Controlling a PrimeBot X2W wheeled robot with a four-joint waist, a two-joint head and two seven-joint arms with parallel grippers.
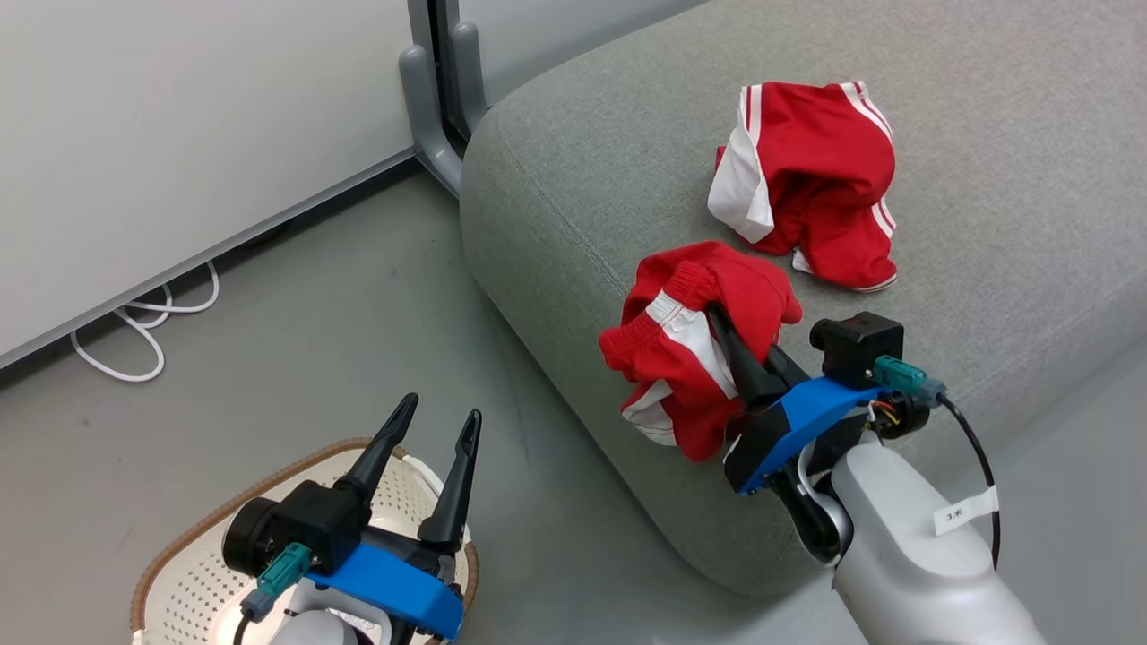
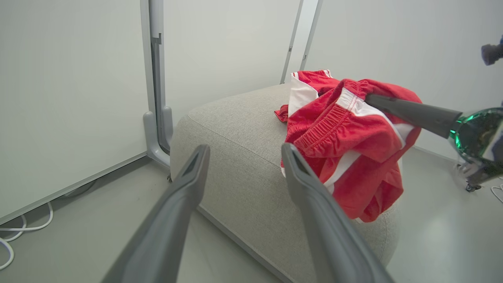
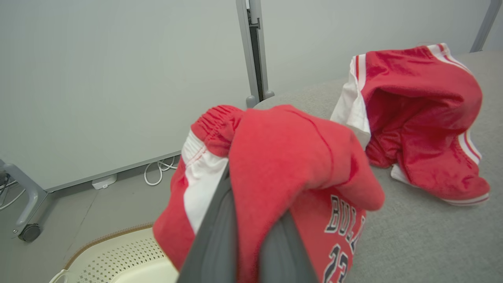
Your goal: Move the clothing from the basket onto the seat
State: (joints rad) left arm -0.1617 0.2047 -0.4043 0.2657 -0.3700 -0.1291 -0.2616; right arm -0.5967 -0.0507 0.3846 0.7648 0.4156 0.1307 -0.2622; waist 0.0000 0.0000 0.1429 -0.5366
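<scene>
My right gripper point(image 1: 730, 331) is shut on red shorts point(image 1: 694, 336) with white panels and lettering, holding them at the front edge of the grey seat point(image 1: 582, 179). In the right wrist view the shorts point(image 3: 290, 165) drape over my fingers point(image 3: 216, 236). A second red garment point(image 1: 811, 184) with white stripes lies crumpled on the seat farther back. My left gripper point(image 1: 439, 417) stands open and empty above the cream basket point(image 1: 193, 546) on the floor at the lower left. In the left wrist view its fingers point(image 2: 310, 196) point toward the seat point(image 2: 235, 129) and the held shorts point(image 2: 349, 137).
A grey metal stand leg point(image 1: 430, 98) rises by the seat's far left corner. White cable point(image 1: 143, 322) loops on the grey floor along the pale wall panel. Bare floor lies between the basket and the seat.
</scene>
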